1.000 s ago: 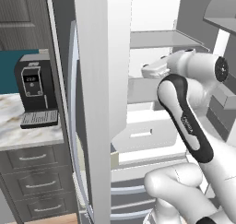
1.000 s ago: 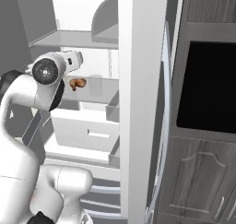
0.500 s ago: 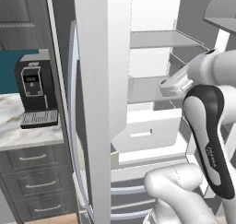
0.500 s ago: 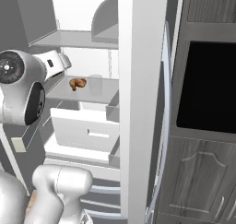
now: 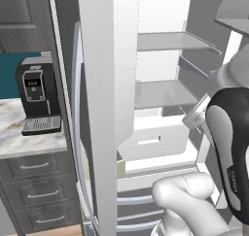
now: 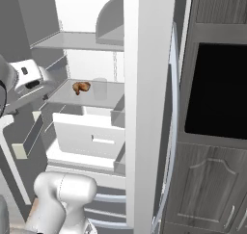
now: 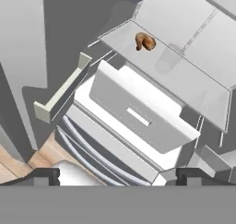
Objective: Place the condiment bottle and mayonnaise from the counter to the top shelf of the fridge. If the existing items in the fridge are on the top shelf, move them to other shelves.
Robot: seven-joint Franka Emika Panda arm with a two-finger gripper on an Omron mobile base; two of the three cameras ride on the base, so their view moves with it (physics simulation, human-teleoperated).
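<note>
The fridge (image 6: 91, 132) stands open. An orange-brown piece of roast chicken, the existing item, lies on the shelf (image 6: 108, 96) below the highest shelf in sight (image 6: 77, 40), which is bare. From above, the hand view looks down at the chicken (image 7: 145, 42) with the white drawer (image 7: 138, 117) under it. My gripper (image 7: 119, 178) is open, its fingertips (image 7: 42, 176) wide apart and holding nothing. My hand (image 6: 29, 80) hovers left of the shelves, apart from the chicken. The counter (image 5: 24, 143) is at the left. The condiment bottle and the mayonnaise are out of view.
The fridge door (image 5: 107, 109) stands edge-on between counter and shelves. A black coffee machine (image 5: 36, 99) sits on the counter over grey drawers (image 5: 36, 191). A dark oven front (image 6: 217, 88) is right of the fridge. A door bin (image 6: 26, 144) juts out low left.
My hand has drawn back from the shelves, moving down and away from the chicken as the arm swung. The gripper stays open. The chicken has not moved.
</note>
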